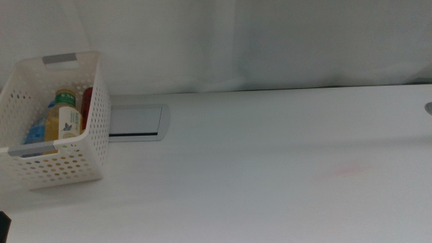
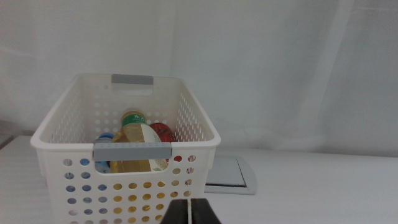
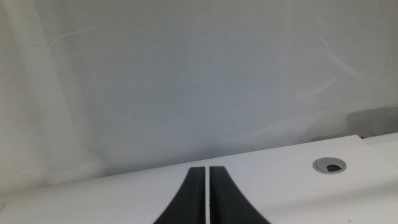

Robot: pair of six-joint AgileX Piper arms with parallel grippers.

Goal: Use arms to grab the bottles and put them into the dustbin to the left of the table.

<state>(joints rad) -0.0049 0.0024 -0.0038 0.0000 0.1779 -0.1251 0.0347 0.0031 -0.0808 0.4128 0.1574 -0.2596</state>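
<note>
Middle view: white rectangular plastic basket with perforated sides and grey handle strips (image 1: 67, 145) sits at the left end of the large plain white tabletop (image 1: 270, 175), just beside the grey rectangular cable hatch (image 1: 138, 121). Inside it, the yellow-drink bottle with green-white label (image 1: 65, 116) is upright or nearly so; a slim red soda can (image 1: 87, 101) is behind it, and a small clear water bottle with blue label (image 1: 39, 131) is on its far-left side. All three are in the bin. Neither of my arms shows here beyond a dark scrap at the bottom-left corner.

Left wrist view adds the look over the near rim: basket (image 2: 68, 143), yellow bottle's cap end and label (image 2: 138, 127), red can top (image 2: 163, 132), blue cap (image 2: 106, 138). The hatch (image 2: 227, 174) lies past the basket's corner. My left gripper (image 2: 189, 211) is held back from the basket, level, pointing at its near wall, jaws pressed together on nothing.

Right wrist view shows a round grey grommet (image 3: 329, 165) in the tabletop before a white curtain (image 3: 186, 74). My right gripper (image 3: 207, 196) is well above the table, jaws closed to a hairline gap, holding nothing.
</note>
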